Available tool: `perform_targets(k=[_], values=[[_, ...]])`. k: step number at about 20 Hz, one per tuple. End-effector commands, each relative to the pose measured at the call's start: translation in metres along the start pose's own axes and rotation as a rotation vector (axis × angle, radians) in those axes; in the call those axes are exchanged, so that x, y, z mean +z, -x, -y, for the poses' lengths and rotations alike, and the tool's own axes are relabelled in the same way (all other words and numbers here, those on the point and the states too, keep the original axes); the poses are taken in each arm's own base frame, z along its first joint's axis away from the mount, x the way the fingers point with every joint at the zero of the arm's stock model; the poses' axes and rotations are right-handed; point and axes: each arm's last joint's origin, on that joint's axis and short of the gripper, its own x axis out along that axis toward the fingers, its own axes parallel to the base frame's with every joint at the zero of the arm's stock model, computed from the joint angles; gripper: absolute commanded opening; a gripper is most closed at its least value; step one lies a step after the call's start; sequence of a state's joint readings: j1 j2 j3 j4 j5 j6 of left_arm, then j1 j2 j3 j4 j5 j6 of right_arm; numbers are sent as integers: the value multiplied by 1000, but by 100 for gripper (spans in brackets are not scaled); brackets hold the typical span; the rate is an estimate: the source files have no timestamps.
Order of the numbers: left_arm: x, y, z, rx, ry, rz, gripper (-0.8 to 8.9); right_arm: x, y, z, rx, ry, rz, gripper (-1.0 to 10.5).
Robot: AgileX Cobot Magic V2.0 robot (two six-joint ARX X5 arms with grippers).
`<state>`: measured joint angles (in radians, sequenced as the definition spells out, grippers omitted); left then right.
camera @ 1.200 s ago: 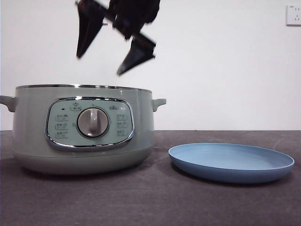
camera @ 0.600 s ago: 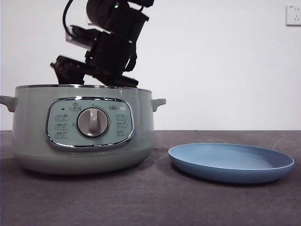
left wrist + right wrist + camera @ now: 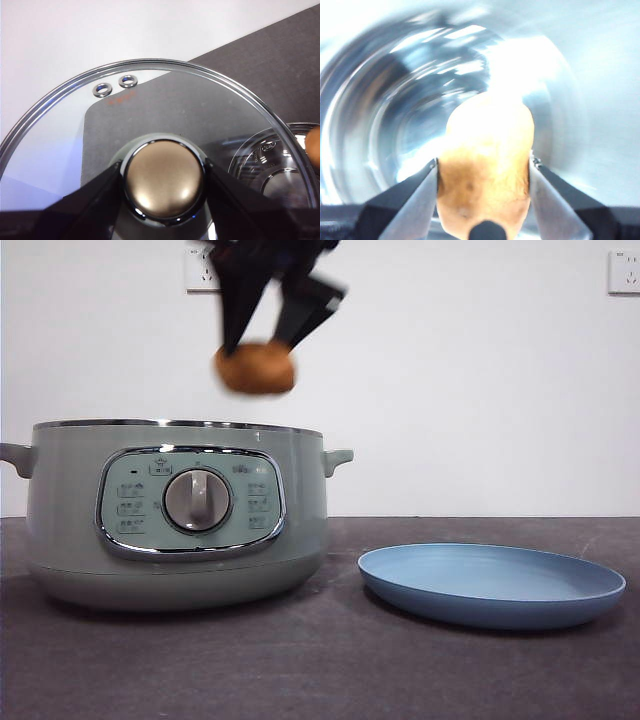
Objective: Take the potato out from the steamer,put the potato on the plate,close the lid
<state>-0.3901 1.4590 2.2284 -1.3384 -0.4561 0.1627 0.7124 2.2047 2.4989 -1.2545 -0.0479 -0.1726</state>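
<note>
The right tool [image 3: 262, 340] hangs above the steamer [image 3: 175, 515], its two jaws clamped on either side of the potato [image 3: 256, 369], which is clear of the chrome rim and over the pot's open mouth (the arm is blurred in the front view). From the right wrist, the potato [image 3: 485, 170] fills the gap between the jaws, with the steamer's shiny inner wall [image 3: 380, 100] smeared behind it. The left tool [image 3: 164, 185] grips the round knob of the lid [image 3: 150, 110], one jaw pressed to each side of it, and holds the lid off the pot; through the glass the dark surface [image 3: 280, 55] and the steamer's metal interior [image 3: 272, 165] show. The plate [image 3: 491, 583] lies on the surface [image 3: 320, 670] just beside the steamer, on the side away from the left tool's lid, and holds nothing.
</note>
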Motion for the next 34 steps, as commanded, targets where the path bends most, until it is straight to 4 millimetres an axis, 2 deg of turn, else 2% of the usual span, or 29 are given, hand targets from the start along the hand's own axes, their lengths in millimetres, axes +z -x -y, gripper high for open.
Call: perform_targets(k=[1,3,5,7,10,13,15,18,21,26,34], values=[[-4,10,-4,-3,2,-8,-8,-4,65,21,-59,-84,104,-11],[-2,10,-2,-74,10,23,-8,-21,112,41,-127,-155,127,-11],[0,9,-1,-116,17,47,-8,-36,145,61,-265,-260,139,-11],[3,9,0,-144,24,72,-8,-51,174,78,-329,-350,186,-11],[7,5,4,-232,26,100,-8,-68,198,99,-395,-453,215,-11],[8,2,6,-246,23,95,-8,-79,201,116,-428,-537,203,-11],[8,1,6,-246,22,92,-8,-82,188,119,-378,-546,162,-11],[9,-1,7,-246,22,93,-8,-89,152,121,-248,-548,49,-11],[10,-1,7,-244,26,103,-8,-97,106,108,-162,-522,-111,-11],[12,-2,7,-242,31,119,-8,-127,37,88,-71,-481,-365,-11],[13,-3,8,-242,31,121,-8,-178,-45,75,-51,-479,-418,-11]])
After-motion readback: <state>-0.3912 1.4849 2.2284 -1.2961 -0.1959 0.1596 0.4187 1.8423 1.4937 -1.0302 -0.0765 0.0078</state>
